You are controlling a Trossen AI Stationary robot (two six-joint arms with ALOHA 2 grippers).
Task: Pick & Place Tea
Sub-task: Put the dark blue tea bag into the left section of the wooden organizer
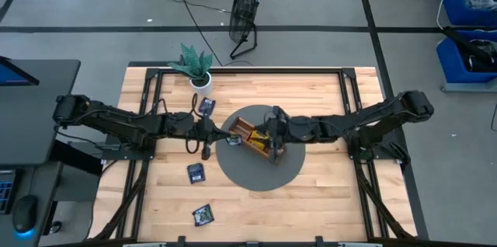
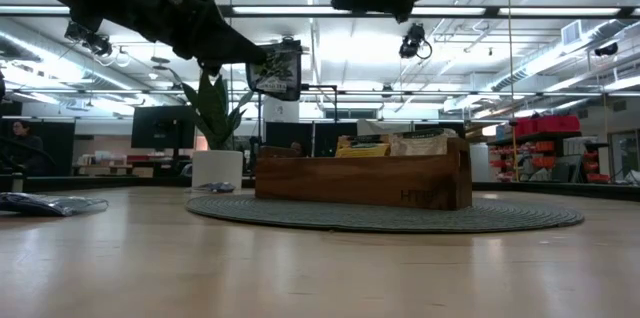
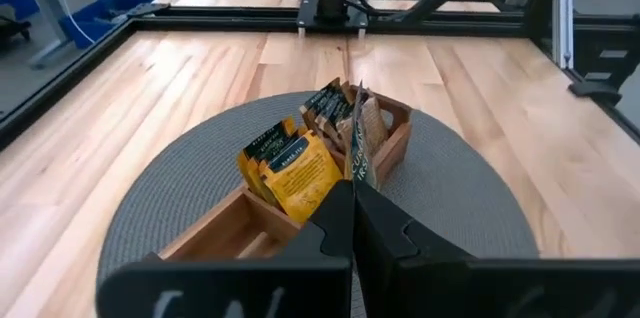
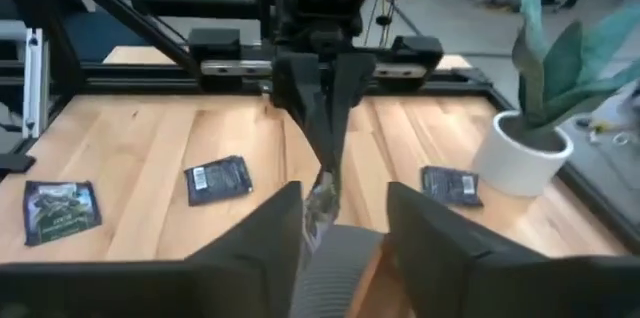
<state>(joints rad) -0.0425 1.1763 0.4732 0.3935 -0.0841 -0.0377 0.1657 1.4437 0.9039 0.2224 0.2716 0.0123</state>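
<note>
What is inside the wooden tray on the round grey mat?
The wooden tray holds upright orange-yellow sachets and darker sachets behind them. The near compartment looks empty; the left pincer covers part of it.

My high camera looks straight down; my low one sits level at tabletop. Both wrist cameras peer closely past their dark fingers point(image 3: 340, 228), sharing the round grey mat point(image 3: 200, 173).

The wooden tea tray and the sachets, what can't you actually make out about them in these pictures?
- Long wooden divided tray: in the high view the right arm covers its far end; the compartment count is hidden.
- Dark sachet pinched in the left gripper: edge-on in the left wrist view, label unreadable.
- Low view: the tray wall hides most of the orange-yellow sachets.
- Dark loose sachets on the wooden table: print too small.
</note>
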